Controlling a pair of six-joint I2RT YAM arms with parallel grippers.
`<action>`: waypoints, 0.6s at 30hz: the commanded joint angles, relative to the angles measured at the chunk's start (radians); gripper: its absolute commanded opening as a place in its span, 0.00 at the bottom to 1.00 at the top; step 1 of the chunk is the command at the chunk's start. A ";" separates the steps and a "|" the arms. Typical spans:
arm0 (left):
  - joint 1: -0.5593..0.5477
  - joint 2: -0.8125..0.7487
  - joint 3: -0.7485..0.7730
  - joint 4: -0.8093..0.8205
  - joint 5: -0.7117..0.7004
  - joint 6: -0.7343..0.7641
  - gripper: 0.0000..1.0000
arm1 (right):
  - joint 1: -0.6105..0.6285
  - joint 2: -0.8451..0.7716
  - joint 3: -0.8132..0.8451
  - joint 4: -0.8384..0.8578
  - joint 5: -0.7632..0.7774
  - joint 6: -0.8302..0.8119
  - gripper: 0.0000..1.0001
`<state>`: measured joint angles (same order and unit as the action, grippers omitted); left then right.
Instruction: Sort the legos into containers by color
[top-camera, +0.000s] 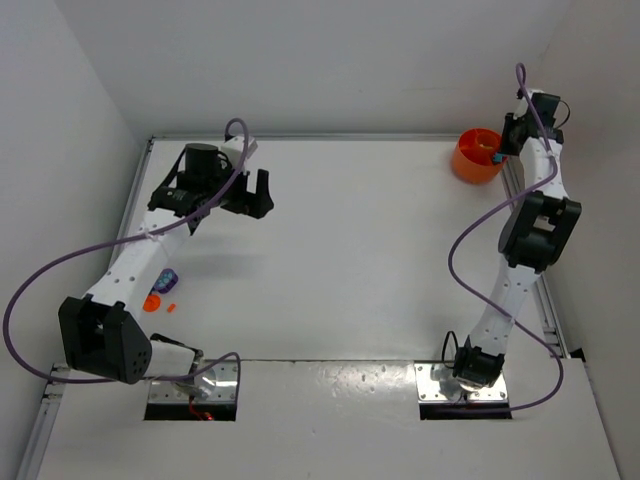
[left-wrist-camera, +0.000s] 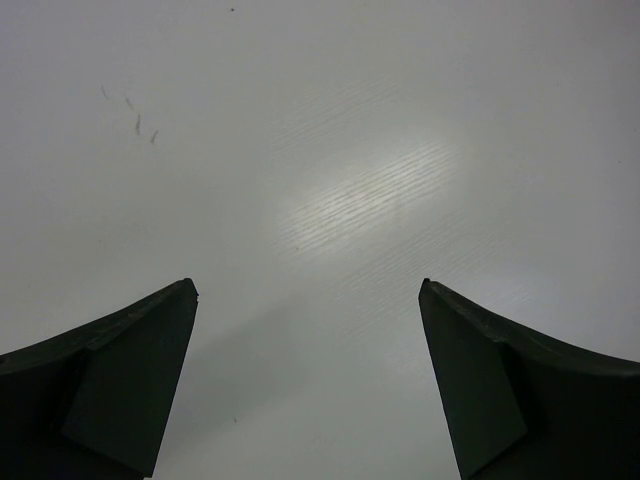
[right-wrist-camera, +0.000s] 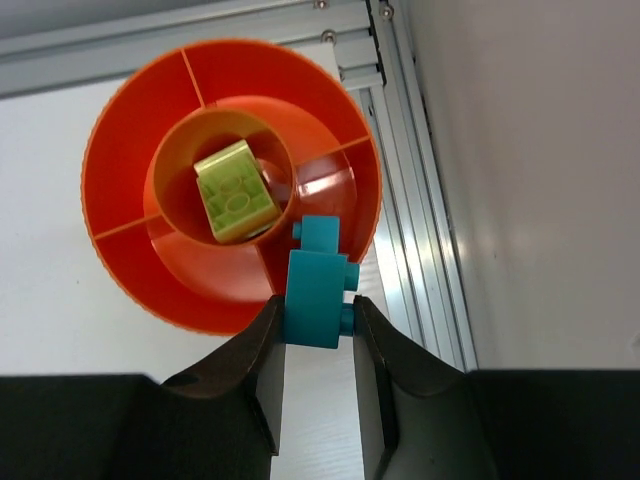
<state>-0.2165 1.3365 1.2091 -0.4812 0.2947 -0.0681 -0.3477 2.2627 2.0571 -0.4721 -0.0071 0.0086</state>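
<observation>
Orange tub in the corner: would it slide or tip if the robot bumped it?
Probably slides easily: the orange tub looks like thin plastic, with one yellow brick visible inside, on a smooth table. Tipping seems unlikely; it looks wider than tall.

A white, matt worktop (top-camera: 350, 260) fills the scene. It is boxed in by a plain white back wall (top-camera: 320, 60), a left wall (top-camera: 50, 150) and a right wall (top-camera: 610, 200), all evenly lit with only soft shadows. A silver aluminium left rail (top-camera: 138, 180) and right rail (right-wrist-camera: 405, 200) run along its side edges, with screw heads showing near the far right corner, and a thin seam (top-camera: 330, 361) crosses the surface near the front. Up close the surface shows a fine grain, a bright patch of glare (left-wrist-camera: 370, 195) and a few small dark scuffs (left-wrist-camera: 135, 120).
</observation>
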 joint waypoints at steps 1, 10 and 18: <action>-0.006 0.001 0.023 0.029 -0.002 -0.001 1.00 | -0.005 0.024 0.071 0.058 0.015 0.019 0.00; -0.006 0.010 0.013 0.038 -0.002 -0.010 1.00 | -0.005 0.086 0.130 0.076 0.055 0.019 0.00; -0.006 0.020 0.013 0.038 0.008 -0.010 1.00 | 0.004 0.116 0.164 0.095 0.074 0.019 0.00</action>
<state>-0.2165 1.3468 1.2091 -0.4751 0.2955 -0.0685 -0.3496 2.3741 2.1593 -0.4351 0.0383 0.0124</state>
